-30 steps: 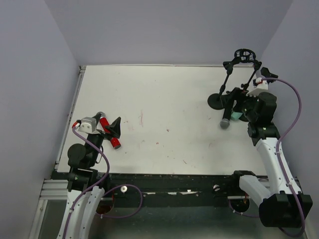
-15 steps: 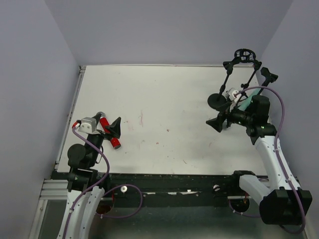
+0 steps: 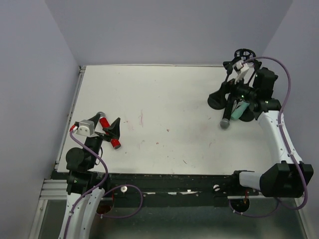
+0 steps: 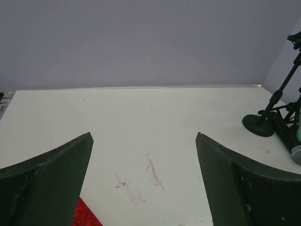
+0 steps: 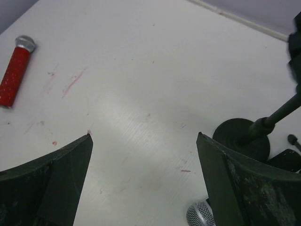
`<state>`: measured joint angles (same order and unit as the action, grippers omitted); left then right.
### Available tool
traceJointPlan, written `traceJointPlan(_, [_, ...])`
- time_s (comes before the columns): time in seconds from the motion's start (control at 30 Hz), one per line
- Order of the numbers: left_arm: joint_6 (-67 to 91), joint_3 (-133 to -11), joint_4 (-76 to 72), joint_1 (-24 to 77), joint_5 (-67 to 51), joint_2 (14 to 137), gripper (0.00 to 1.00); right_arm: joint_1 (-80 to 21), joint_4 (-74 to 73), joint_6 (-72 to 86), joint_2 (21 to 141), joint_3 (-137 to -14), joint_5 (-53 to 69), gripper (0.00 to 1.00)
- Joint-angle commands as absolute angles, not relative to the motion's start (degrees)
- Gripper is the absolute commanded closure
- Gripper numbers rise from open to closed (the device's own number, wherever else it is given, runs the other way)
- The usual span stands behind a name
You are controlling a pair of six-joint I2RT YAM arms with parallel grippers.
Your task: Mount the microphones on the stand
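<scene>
A lab test cell: white table (image 3: 164,99) boxed by plain lilac walls (image 3: 164,30).

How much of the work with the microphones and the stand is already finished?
Done: nothing clearly; the stand shows an empty-looking top ring. In hand: nothing, the left gripper and right gripper are both open and empty. Left: the red microphone lies on the table, and the black microphone and mint-green microphone lie by the stand base, apparently unattached.

The stand (image 3: 218,101) sits upper right; one microphone (image 3: 226,121) and a second microphone (image 3: 238,110) lie beside its base; the third microphone (image 3: 114,143) lies lower left.
</scene>
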<state>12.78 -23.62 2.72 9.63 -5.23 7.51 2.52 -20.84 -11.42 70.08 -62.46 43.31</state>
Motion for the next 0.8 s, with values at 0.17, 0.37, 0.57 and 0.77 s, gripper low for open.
traceJointPlan(0.17, [13.4, -24.3, 2.3, 10.1, -7.3, 5.5, 0.01, 2.5, -27.2, -0.2, 77.3, -81.2, 38.2, 0.0])
traceJointPlan(0.37, [13.4, -24.2, 2.4, 10.6, -7.3, 5.0, 0.02, 2.5, -30.8, -1.1, 75.7, -81.3, 28.6, 0.0])
traceJointPlan(0.57, [13.6, -24.3, 2.3, 10.8, -7.4, 4.9, 0.02, 2.6, -22.3, -0.9, 74.3, -72.3, 17.6, 0.03])
traceJointPlan(0.77, [13.4, -24.2, 2.5, 11.0, -7.3, 5.0, 0.02, 2.6, -7.0, -7.0, 78.0, -64.9, 17.4, 0.18])
